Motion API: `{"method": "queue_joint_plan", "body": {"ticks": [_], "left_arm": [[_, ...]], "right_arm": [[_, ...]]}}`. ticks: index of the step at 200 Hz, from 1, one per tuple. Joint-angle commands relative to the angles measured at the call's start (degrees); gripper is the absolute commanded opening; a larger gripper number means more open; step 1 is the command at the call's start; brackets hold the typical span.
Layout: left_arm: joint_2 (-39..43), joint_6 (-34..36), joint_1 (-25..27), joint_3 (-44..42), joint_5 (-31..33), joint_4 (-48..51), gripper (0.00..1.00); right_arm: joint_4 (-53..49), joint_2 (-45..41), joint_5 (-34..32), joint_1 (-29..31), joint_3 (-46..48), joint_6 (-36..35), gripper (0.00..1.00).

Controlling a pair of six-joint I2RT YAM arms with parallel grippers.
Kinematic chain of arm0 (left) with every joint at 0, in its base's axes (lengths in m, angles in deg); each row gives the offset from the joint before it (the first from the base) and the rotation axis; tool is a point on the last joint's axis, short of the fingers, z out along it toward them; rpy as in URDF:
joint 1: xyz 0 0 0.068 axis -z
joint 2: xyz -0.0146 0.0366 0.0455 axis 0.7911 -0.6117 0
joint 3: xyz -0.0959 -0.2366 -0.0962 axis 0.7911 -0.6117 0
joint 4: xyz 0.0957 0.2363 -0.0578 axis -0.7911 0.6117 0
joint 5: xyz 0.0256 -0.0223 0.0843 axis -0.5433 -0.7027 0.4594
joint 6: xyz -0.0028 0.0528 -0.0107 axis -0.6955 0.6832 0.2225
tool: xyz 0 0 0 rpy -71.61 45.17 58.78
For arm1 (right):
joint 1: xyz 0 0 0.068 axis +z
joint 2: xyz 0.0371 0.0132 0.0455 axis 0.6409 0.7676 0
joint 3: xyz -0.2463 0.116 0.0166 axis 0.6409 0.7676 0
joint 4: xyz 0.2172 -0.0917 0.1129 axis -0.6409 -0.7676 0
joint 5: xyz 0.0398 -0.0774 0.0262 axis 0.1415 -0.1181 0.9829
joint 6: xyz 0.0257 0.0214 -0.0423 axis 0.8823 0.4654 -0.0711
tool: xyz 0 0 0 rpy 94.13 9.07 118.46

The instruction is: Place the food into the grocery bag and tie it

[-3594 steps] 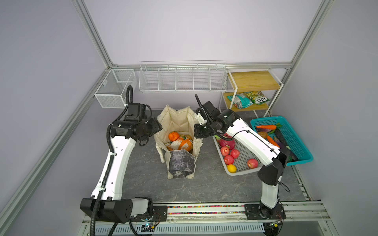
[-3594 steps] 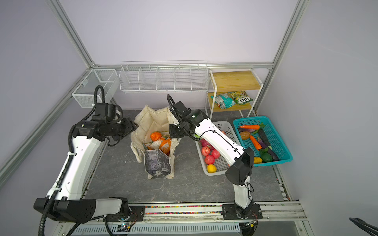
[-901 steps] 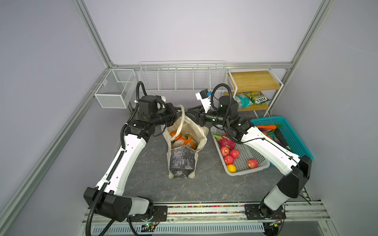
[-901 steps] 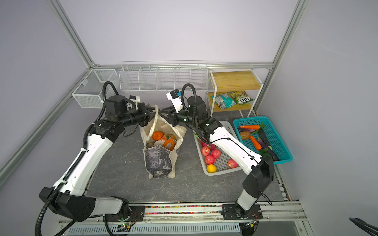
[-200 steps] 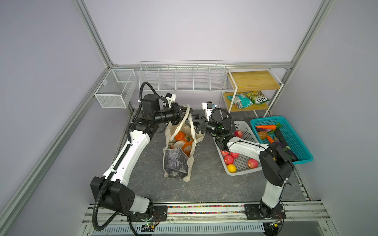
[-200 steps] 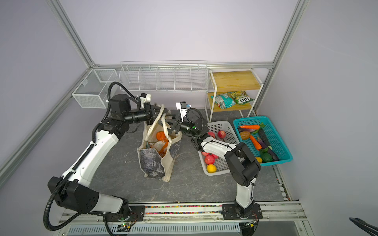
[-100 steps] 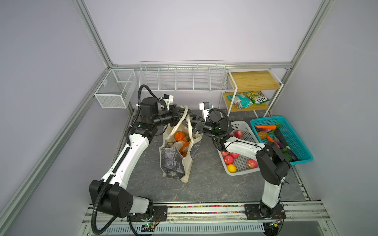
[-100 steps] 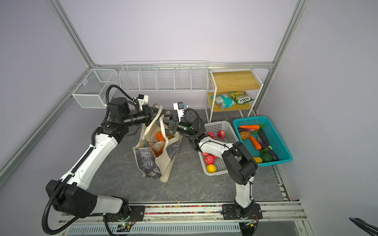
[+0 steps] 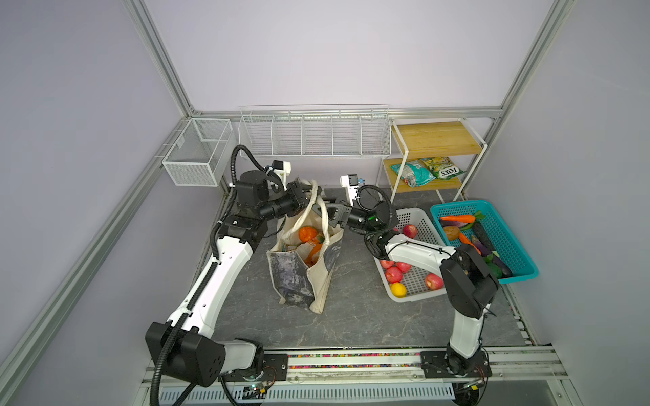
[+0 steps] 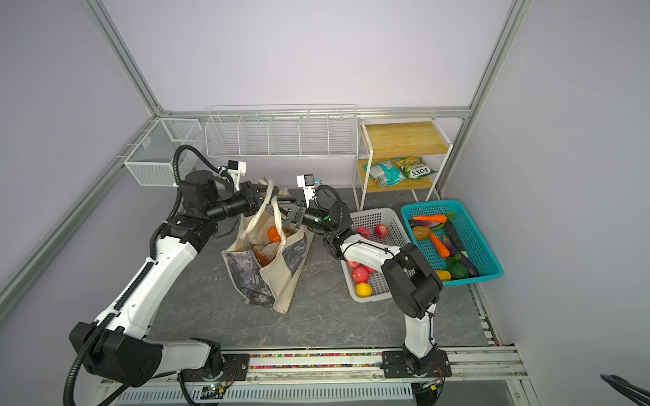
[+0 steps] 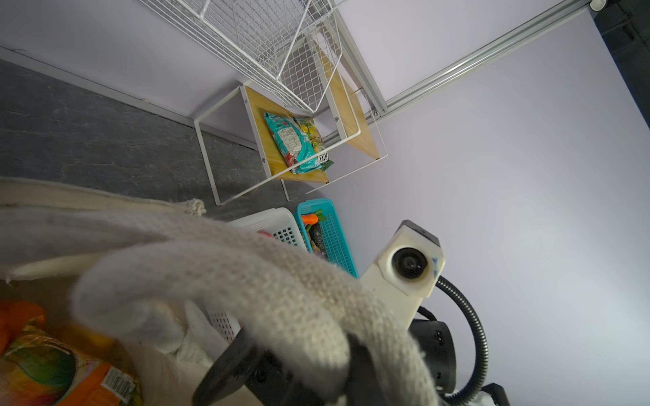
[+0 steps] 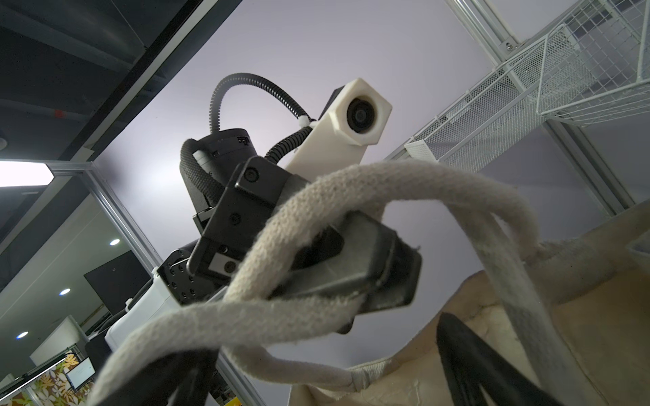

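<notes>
1. Bag point(image 9: 300, 277) stands mid-table point(image 9: 355, 316), mouth open. Its grey panel faces 7 o'clock and its straps are drawn up toward 12 o'clock.
2. L gripper point(image 9: 308, 196) sits above the bag mouth at the bag's 12 o'clock. Jaws clenched on a strap point(image 9: 310, 211). In the R wrist view the strap also winds round the closed fingers point(image 12: 380, 253).
3. R gripper point(image 9: 325, 215) is at the bag's 1 o'clock, facing L gripper, tips near each other. Jaws released, spread wide. A strap runs across it; can't tell if it touches the pads.
4. In the bag: an orange point(image 9: 307, 233) on top and an orange pkt point(image 9: 314, 251) just below it, touching.
5. White basket point(image 9: 422, 219) is at the bag's 3 o'clock, apart from it. It holds red apples point(image 9: 393, 273), plus a yellow fruit point(image 9: 398, 289) at the basket's 6 o'clock end. R arm point(image 9: 415, 251) crosses over it.
6. Teal basket point(image 9: 518, 277) is just beside the white basket, further out at 3 o'clock. It holds a carrot point(image 9: 457, 218), a potato point(image 9: 451, 232) and some dark veg.
7. Shelf point(image 9: 434, 139) is at the bag's 1 o'clock, by the back wall. Two shelf pkts point(image 9: 409, 173) lie side by side on its lower board.
</notes>
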Motion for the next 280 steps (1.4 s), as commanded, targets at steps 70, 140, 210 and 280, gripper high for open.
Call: {"method": "queue_joint_plan", "body": {"ticks": [70,140,210,280], "left_arm": [[-0.7,12.0,1.2,-1.9,15.6,11.3,0.0],[-0.6,13.0,2.3,-1.9,16.7,12.0,0.0],[-0.7,13.5,2.2,-0.9,16.3,12.6,0.0],[-0.6,13.6,1.1,0.9,15.6,12.9,0.0]], "right_arm": [[8.2,-2.2,3.1,2.4,-7.8,2.8,0.95],[4.8,-1.9,5.9,2.6,-6.7,1.0,0.57],[4.7,-1.9,6.8,2.4,-5.0,0.8,0.33],[2.9,-3.4,8.8,0.7,-2.1,-0.1,0.08]]}}
